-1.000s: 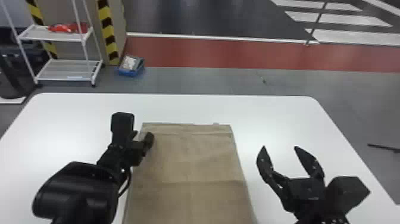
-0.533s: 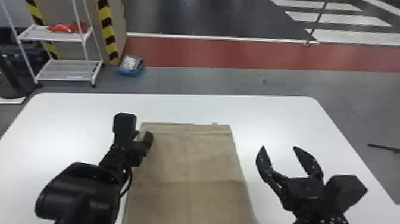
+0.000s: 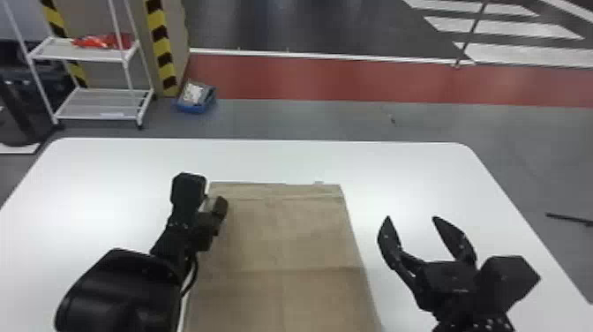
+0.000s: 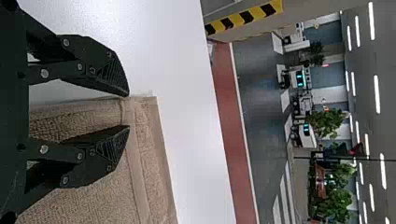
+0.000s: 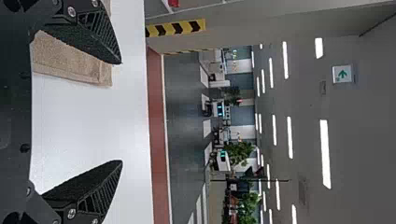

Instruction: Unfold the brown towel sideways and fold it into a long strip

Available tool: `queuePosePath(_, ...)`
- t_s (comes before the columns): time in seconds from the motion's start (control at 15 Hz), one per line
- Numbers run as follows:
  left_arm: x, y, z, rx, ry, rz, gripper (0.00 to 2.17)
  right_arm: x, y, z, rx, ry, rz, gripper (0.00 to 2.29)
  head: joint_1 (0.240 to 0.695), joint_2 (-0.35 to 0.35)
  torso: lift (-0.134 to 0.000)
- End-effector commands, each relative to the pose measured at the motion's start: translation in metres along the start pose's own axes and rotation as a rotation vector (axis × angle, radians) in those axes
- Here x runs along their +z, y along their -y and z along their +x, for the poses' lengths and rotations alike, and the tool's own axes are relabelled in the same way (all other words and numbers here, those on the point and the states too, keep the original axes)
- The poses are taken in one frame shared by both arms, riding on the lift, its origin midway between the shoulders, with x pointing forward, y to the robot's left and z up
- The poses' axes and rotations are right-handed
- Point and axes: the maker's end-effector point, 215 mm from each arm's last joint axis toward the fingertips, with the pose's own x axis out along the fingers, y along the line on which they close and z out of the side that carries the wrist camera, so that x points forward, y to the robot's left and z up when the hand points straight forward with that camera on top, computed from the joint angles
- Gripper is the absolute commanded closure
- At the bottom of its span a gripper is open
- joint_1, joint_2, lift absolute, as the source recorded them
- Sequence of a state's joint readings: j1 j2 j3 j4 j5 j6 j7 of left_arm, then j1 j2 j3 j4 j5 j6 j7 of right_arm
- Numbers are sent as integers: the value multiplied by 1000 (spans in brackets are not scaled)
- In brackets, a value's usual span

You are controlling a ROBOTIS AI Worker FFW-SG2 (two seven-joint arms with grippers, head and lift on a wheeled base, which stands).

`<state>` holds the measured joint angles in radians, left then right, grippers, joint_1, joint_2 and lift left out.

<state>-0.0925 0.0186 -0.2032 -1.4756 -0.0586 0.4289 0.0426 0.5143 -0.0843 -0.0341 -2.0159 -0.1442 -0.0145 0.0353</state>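
The left claw [image 4: 129, 111] is released, fingers apart at the far left corner of the towel [image 3: 291, 247]; contact is hard to judge. The cloth lies flat, reaching from there toward the right claw [image 3: 412, 217], also spread and empty. Likely light and limp, it wants a deep pinch through the hem.

Slightly narrower finger gap on the left hand [image 3: 204, 198].
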Motion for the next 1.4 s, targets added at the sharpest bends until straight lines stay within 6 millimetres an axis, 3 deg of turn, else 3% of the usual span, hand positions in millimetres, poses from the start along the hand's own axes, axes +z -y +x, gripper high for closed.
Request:
queuePosePath(0.0, 0, 1, -1, 10, 4, 8, 1200, 0, -1, 2, 1, 0, 1, 127, 695, -112, -121)
queuePosePath(0.33, 6, 3, -5, 19, 43, 10, 1207, -2, -1, 3, 2, -5, 2, 127, 695, -113, -121)
queuePosePath(0.53, 19, 3, -27, 24, 91, -1, 1207, -3, -1, 4, 2, -5, 2, 127, 695, -115, -121)
queuePosePath(0.73, 47, 10, -80, 12, 181, -32, 1207, -3, 0, 4, 0, -6, 1, 127, 695, -117, -121)
queuePosePath(0.93, 65, 44, -170, -82, 274, -75, 1207, 1, 2, 3, 0, 5, -5, 127, 695, -133, -121)
queuePosePath(1.07, 63, 69, -216, -143, 315, -55, 1207, 4, 17, 0, -20, 10, 0, 127, 695, -160, -121)
queuePosePath(1.27, 35, 122, -245, -261, 295, -62, 1156, 6, 34, -4, -48, 16, 11, 127, 695, -232, -121)
queuePosePath(1.33, 25, 145, -250, -308, 277, -57, 856, 6, 34, -4, -48, 16, 10, 127, 695, -260, -121)
